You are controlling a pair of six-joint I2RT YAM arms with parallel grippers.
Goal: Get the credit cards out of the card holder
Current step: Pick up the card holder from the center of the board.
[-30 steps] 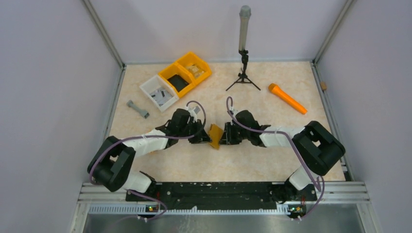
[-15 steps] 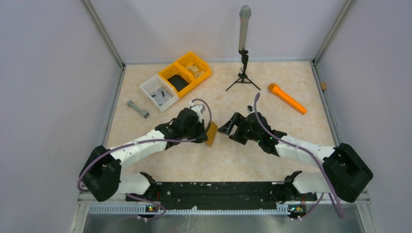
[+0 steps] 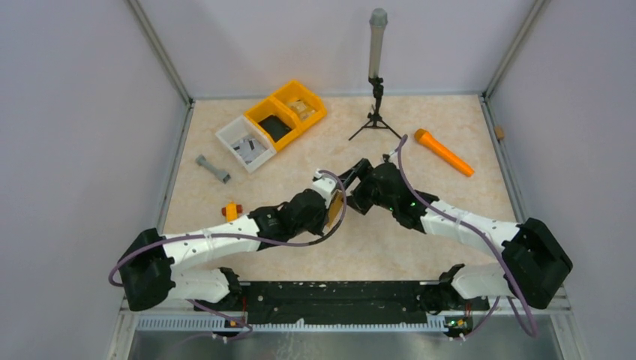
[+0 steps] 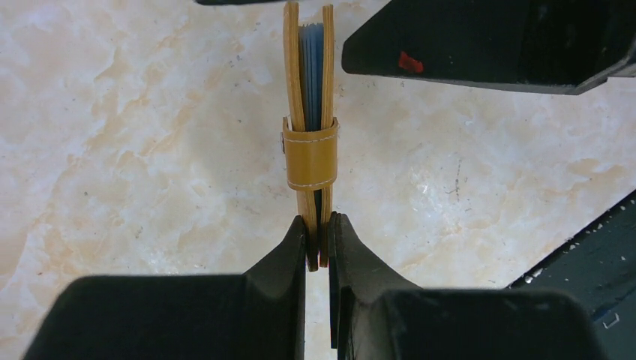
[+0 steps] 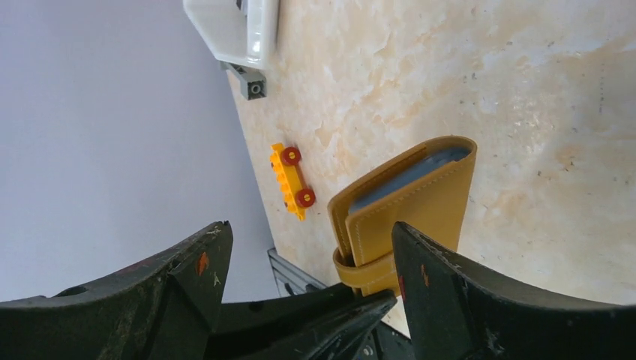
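The tan card holder (image 4: 309,150) hangs above the table, folded, with its strap loop around it. My left gripper (image 4: 319,241) is shut on its near edge. Blue-grey edges of the credit cards (image 4: 313,52) show between its two leaves. From above, the card holder (image 3: 335,208) sits at the tip of the left gripper (image 3: 330,215), mid-table. My right gripper (image 3: 349,193) is open just beyond it. In the right wrist view the card holder (image 5: 409,202) lies close to the right finger, with the right gripper (image 5: 307,251) spread wide and touching nothing; the card edges (image 5: 405,180) show there.
Two orange bins (image 3: 289,112) and a white bin (image 3: 245,141) stand at the back left, with a grey dumbbell-shaped piece (image 3: 213,168) near them. A small yellow wheeled brick (image 3: 232,211) lies just behind the left forearm. An orange stick (image 3: 444,152) and a tripod stand (image 3: 375,112) are at the back right.
The right gripper opened off the card holder, drew back, then came close again from the far side. The left arm lifted the holder a little and turned it, uncovering the yellow wheeled brick.
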